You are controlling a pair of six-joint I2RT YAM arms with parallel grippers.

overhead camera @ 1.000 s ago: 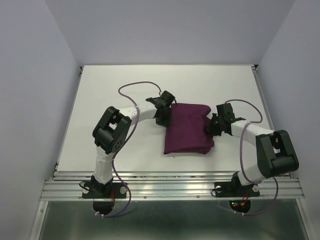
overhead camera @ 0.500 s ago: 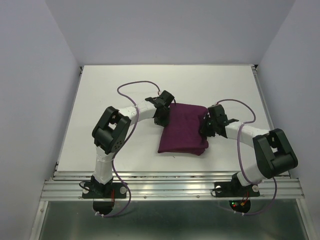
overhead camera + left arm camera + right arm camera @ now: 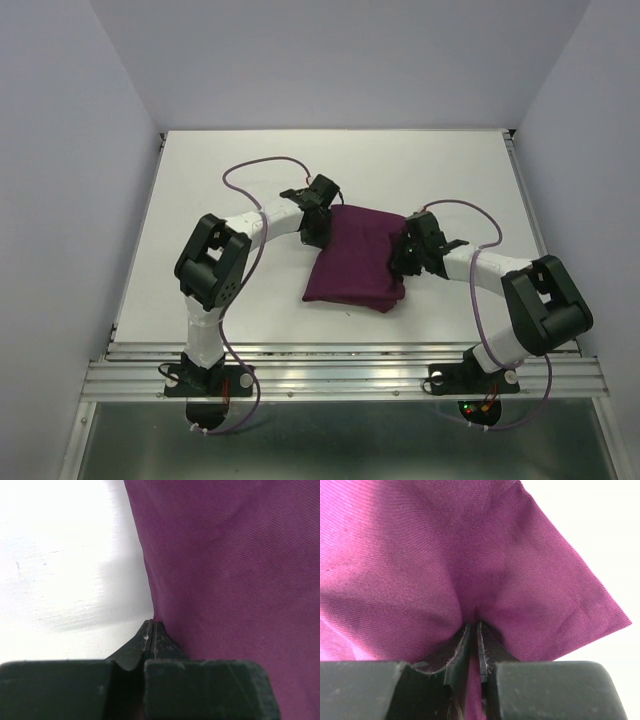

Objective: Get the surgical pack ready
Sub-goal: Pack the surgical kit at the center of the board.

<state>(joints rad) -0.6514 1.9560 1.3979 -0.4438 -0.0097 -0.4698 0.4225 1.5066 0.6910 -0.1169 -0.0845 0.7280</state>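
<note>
The purple cloth (image 3: 355, 265) sits in the middle of the white table (image 3: 450, 170), doubled over into a lopsided oblong with its lower edge toward the arms' bases. No tray, gauze or instruments are in sight, and I cannot tell whether anything lies inside the folds.

The two arms curl in from either side and meet the cloth at its left and right edges. The left gripper (image 3: 322, 236) is at the left edge. In its own camera its jaws are pressed fully together right at the hem, and they seem to nip a thin bit of the fabric (image 3: 225, 580).

The right gripper (image 3: 402, 262) is at the right edge with its jaws nearly closed. A bunched pleat of the material (image 3: 445, 555) is drawn down between them, so it plainly has hold.

Holding two opposite sides at once looks meant to keep the sheet taut while the pair drag or open it.
</note>
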